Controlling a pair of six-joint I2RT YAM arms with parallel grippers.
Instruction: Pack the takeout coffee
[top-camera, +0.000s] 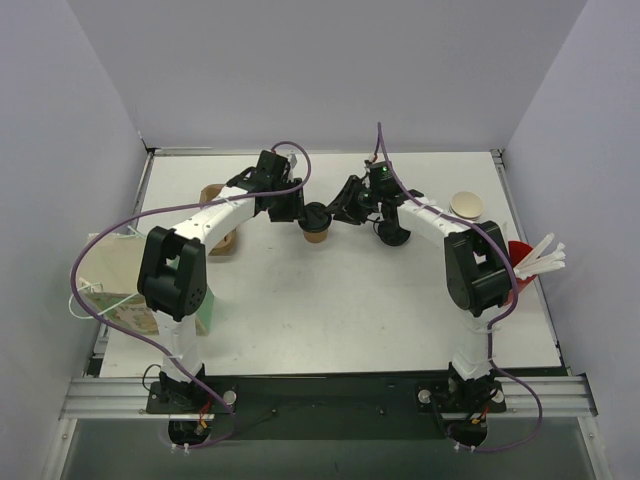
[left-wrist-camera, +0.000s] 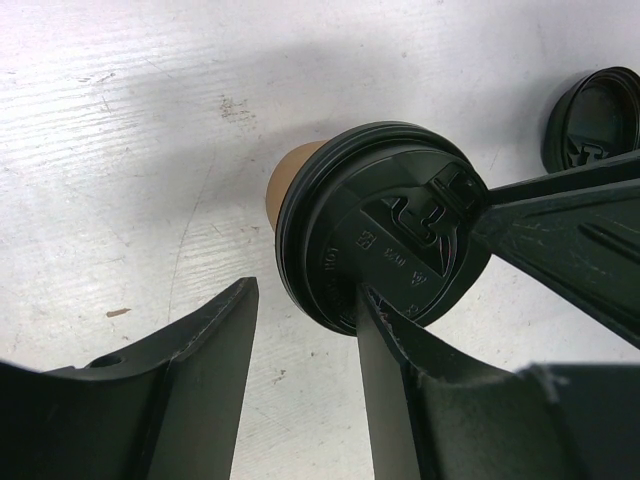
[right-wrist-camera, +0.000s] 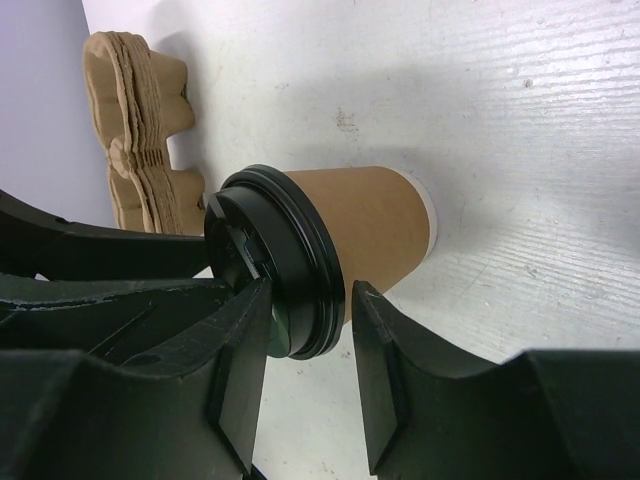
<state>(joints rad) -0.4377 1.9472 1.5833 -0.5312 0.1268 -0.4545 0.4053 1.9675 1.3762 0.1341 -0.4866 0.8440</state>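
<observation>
The takeout coffee (top-camera: 316, 226), a brown kraft cup (right-wrist-camera: 370, 222) under a black lid (right-wrist-camera: 285, 262), stands upright on the table between both arms. My right gripper (right-wrist-camera: 310, 292) reaches in from the side, open, and straddles the lid's rim: one finger lies on the lid's top, while the other sits just off the cup wall below the rim. In the left wrist view that finger (left-wrist-camera: 560, 225) lies across the lid (left-wrist-camera: 385, 240). My left gripper (left-wrist-camera: 308, 292) is open with the lid's rim reaching between its fingers; its right finger (left-wrist-camera: 395, 380) touches the lid's edge.
A loose black lid (top-camera: 392, 235) lies right of the cup, seen as the spare lid (left-wrist-camera: 595, 115) in the left wrist view. Tan pulp carriers (right-wrist-camera: 140, 110) sit stacked at the left (top-camera: 222, 240). A cream cup (top-camera: 466, 207) and a red cup (top-camera: 520, 262) holding white sticks stand at the right.
</observation>
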